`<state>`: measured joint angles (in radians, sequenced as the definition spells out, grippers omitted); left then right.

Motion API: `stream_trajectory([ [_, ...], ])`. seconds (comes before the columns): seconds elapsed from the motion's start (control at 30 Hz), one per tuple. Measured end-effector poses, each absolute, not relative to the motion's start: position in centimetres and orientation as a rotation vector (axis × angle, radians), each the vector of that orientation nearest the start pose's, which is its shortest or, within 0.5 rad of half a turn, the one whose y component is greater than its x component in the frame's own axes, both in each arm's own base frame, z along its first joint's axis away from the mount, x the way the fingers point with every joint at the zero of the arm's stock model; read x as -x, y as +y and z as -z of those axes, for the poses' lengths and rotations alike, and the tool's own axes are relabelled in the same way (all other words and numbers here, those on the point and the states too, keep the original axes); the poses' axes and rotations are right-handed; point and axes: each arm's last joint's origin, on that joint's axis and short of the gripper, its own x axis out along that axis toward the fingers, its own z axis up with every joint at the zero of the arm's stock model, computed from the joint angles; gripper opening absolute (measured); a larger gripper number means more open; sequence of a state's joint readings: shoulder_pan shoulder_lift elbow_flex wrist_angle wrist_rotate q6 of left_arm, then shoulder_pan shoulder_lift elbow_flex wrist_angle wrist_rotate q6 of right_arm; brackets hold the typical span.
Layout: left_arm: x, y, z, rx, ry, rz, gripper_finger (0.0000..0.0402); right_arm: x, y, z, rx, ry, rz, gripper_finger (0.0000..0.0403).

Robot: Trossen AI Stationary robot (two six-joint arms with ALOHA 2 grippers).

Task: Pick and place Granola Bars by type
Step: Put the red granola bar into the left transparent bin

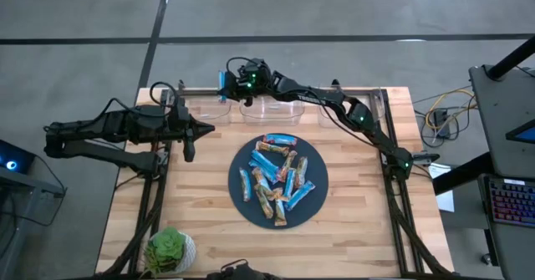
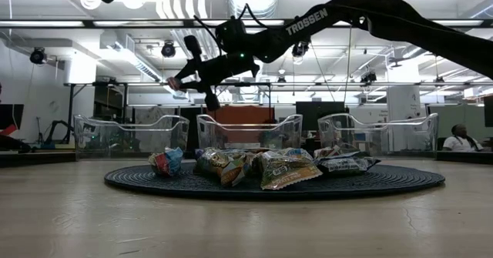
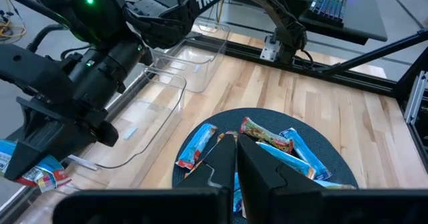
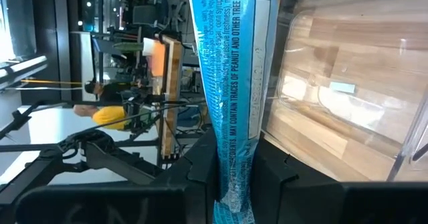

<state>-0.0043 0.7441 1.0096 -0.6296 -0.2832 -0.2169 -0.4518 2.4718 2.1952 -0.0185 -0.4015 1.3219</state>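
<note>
My right pincer [image 4: 231,184] is clamped on the end of 1 blue granola bar [image 4: 231,83], high over the leftmost clear bin [image 1: 206,106] at the tabletop's [image 1: 359,221] far edge. It looks light, crinkly and slippery; gripping the flat wrapper end suits it. My left pincer [image 3: 235,158] waits closed beside the dark mat [image 1: 236,173], where the other bars [image 1: 276,180] lie

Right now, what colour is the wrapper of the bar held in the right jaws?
Bright blue with dark print, seen best in the right wrist view: bar.
</note>
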Motion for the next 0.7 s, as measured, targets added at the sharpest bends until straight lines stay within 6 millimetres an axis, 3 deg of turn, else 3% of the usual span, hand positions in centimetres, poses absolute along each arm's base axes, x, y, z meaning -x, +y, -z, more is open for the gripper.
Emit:
stream_trajectory([
  [0.7,-13.58,0.75,-37.05,0.161,0.330,-0.314,0.0000,-51.71,-23.87,-23.06,-1.421,0.193,0.233,0.0054],
])
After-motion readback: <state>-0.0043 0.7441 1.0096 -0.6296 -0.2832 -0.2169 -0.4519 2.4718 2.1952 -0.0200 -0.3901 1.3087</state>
